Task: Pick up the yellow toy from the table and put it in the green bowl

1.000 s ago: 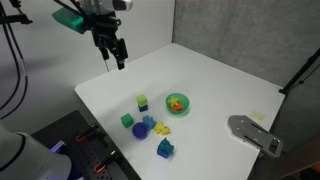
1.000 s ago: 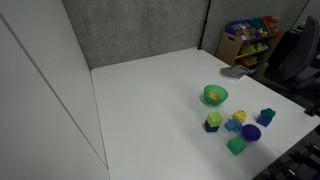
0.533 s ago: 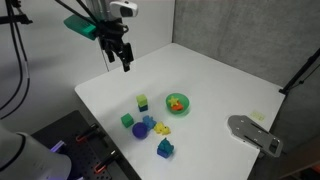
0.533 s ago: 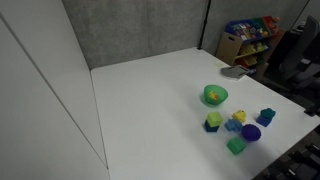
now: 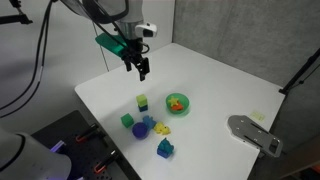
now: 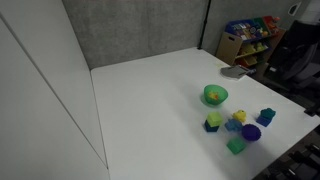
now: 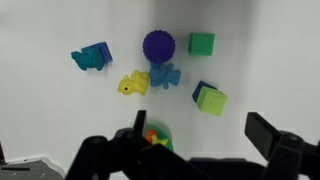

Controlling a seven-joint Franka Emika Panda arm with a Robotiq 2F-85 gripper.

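Observation:
The yellow toy [image 7: 133, 84] lies on the white table among the other toys; it also shows in both exterior views [image 5: 161, 128] [image 6: 237, 118]. The green bowl [image 5: 177, 103] [image 6: 215, 95] stands beside the cluster with an orange piece in it. In the wrist view the bowl [image 7: 160, 137] is partly hidden behind my gripper body. My gripper [image 5: 141, 69] [image 7: 203, 135] is open and empty, high above the table, over the toys and near the bowl.
Around the yellow toy are a purple spiky ball [image 7: 158, 45], a green cube [image 7: 202, 43], a blue toy [image 7: 92, 57], a small blue piece [image 7: 165, 76] and a yellow-and-green block [image 7: 210, 99]. A grey object [image 5: 255, 133] lies near a table corner.
My gripper has moved toward the bowl and toys, and a little lower. The toys and the bowl have not moved.

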